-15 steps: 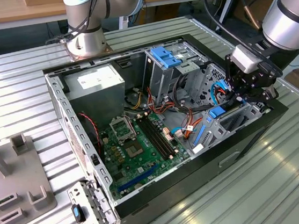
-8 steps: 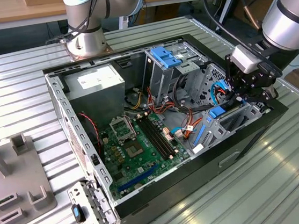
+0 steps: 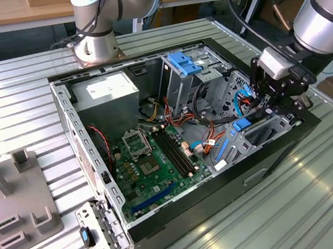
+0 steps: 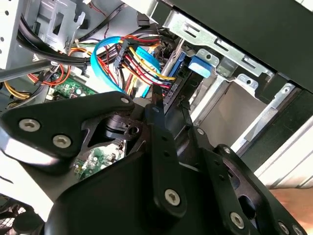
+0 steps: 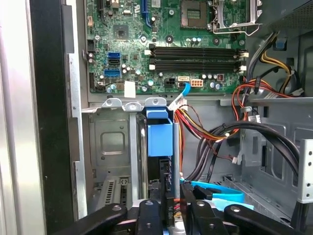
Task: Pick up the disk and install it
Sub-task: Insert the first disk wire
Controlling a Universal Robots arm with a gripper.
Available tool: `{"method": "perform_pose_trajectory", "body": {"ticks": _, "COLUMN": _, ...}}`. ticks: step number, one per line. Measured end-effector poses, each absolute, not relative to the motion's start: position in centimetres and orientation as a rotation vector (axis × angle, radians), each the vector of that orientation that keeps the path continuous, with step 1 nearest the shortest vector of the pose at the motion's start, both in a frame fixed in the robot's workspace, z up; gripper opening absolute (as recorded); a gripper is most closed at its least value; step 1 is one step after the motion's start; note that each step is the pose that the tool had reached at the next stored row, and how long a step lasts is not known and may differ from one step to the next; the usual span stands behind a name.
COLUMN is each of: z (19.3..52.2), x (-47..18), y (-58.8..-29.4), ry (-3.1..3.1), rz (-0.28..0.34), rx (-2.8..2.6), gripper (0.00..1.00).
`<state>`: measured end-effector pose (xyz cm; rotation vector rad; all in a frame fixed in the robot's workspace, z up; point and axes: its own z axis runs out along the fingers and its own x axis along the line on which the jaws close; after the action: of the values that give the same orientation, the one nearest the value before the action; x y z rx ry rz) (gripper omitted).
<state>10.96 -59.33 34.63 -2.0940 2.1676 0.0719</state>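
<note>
In the exterior view, going from its left: a grey fixture lies on the ribbed table, then the open computer case with its power-supply box and green motherboard, then the drive cage, and at the right the gripper reaching down into the bay at the case's edge. In the first wrist view the disk, edge-on with its blue carrier showing, sits in the bay slot; the gripper has its two fingers drawn close on the disk's near end. To seat it well, I judge the push should run straight along the slot, clear of the orange and blue cables just beside it.
</note>
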Motion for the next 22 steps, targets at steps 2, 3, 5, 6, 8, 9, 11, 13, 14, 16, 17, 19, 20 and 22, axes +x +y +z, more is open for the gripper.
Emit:
{"method": "perform_pose_trajectory", "body": {"ticks": 2, "z": 35.4, "x": 11.0, "y": -59.3, "ry": 2.167, "rz": 0.072, "rx": -2.094, "gripper": 0.30}}
{"method": "perform_pose_trajectory", "body": {"ticks": 3, "z": 36.5, "x": 11.0, "y": -59.3, "ry": 2.167, "rz": 0.070, "rx": -2.093, "gripper": 0.30}}
{"method": "perform_pose_trajectory", "body": {"ticks": 5, "z": 37.5, "x": 11.0, "y": -59.3, "ry": 2.165, "rz": 0.068, "rx": -2.092, "gripper": 0.30}}
{"method": "perform_pose_trajectory", "body": {"ticks": 6, "z": 37.7, "x": 11.0, "y": -59.3, "ry": 2.165, "rz": 0.068, "rx": -2.092, "gripper": 0.30}}
{"method": "perform_pose_trajectory", "body": {"ticks": 8, "z": 37.8, "x": 11.0, "y": -59.3, "ry": 2.165, "rz": 0.068, "rx": -2.092, "gripper": 0.30}}
{"method": "perform_pose_trajectory", "body": {"ticks": 9, "z": 37.8, "x": 11.0, "y": -59.3, "ry": 2.165, "rz": 0.068, "rx": -2.092, "gripper": 0.30}}
{"method": "perform_pose_trajectory", "body": {"ticks": 11, "z": 37.8, "x": 10.9, "y": -59.3, "ry": 2.165, "rz": 0.068, "rx": -2.092, "gripper": 0.30}}
{"method": "perform_pose_trajectory", "body": {"ticks": 13, "z": 37.8, "x": 10.7, "y": -59.3, "ry": 2.165, "rz": 0.067, "rx": -2.092, "gripper": 0.30}}
{"method": "perform_pose_trajectory", "body": {"ticks": 14, "z": 37.8, "x": 10.6, "y": -59.2, "ry": 2.165, "rz": 0.067, "rx": -2.092, "gripper": 0.30}}
{"method": "perform_pose_trajectory", "body": {"ticks": 16, "z": 37.8, "x": 10.0, "y": -58.8, "ry": 2.165, "rz": 0.067, "rx": -2.092, "gripper": 0.30}}
{"method": "perform_pose_trajectory", "body": {"ticks": 17, "z": 37.8, "x": 10.0, "y": -58.6, "ry": 2.165, "rz": 0.067, "rx": -2.092, "gripper": 0.30}}
{"method": "perform_pose_trajectory", "body": {"ticks": 19, "z": 37.8, "x": 10.0, "y": -58.1, "ry": 2.164, "rz": 0.067, "rx": -2.092, "gripper": 0.30}}
{"method": "perform_pose_trajectory", "body": {"ticks": 20, "z": 37.8, "x": 10.0, "y": -58.1, "ry": 2.165, "rz": 0.067, "rx": -2.092, "gripper": 0.30}}
{"method": "perform_pose_trajectory", "body": {"ticks": 22, "z": 37.8, "x": 10.0, "y": -58.1, "ry": 2.165, "rz": 0.067, "rx": -2.092, "gripper": 0.30}}
